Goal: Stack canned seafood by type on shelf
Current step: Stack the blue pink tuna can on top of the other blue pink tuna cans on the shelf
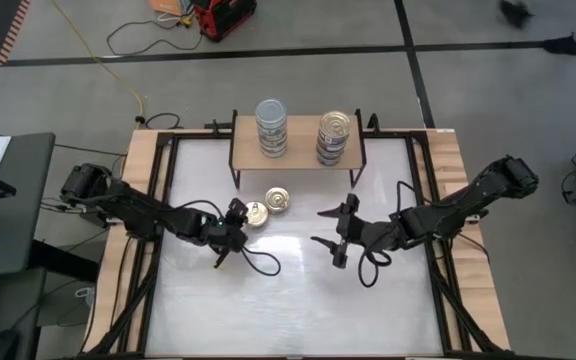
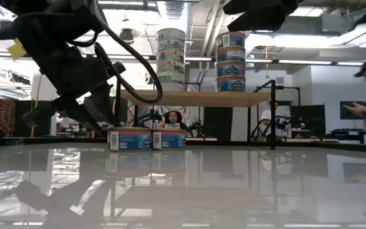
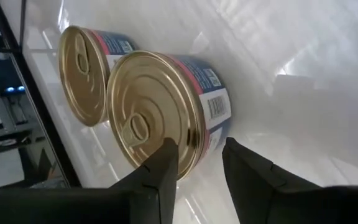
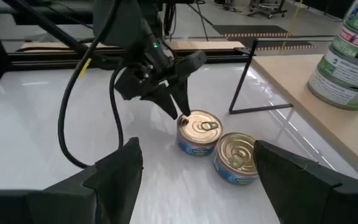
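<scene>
Jaws astride the near tin's rim

Your left gripper (image 3: 194, 163) has one finger on the gold lid of the near tin (image 3: 166, 109), one outside its wall, narrow but not clearly clamped; a second tin (image 3: 89, 71) touches it on the counter (image 1: 298, 300), before the shelf (image 1: 298, 158). Right gripper (image 1: 330, 236) waits agape, farther off.

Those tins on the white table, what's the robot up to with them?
It is sorting tins onto the small wooden shelf, where two stacks already stand. Two gold-lidded tins are left on the table, side by side. The left gripper is at the rim of the nearer tin, its fingers either side of the edge, not yet lifting it. The other tin sits untouched. The right gripper waits open nearby.
</scene>
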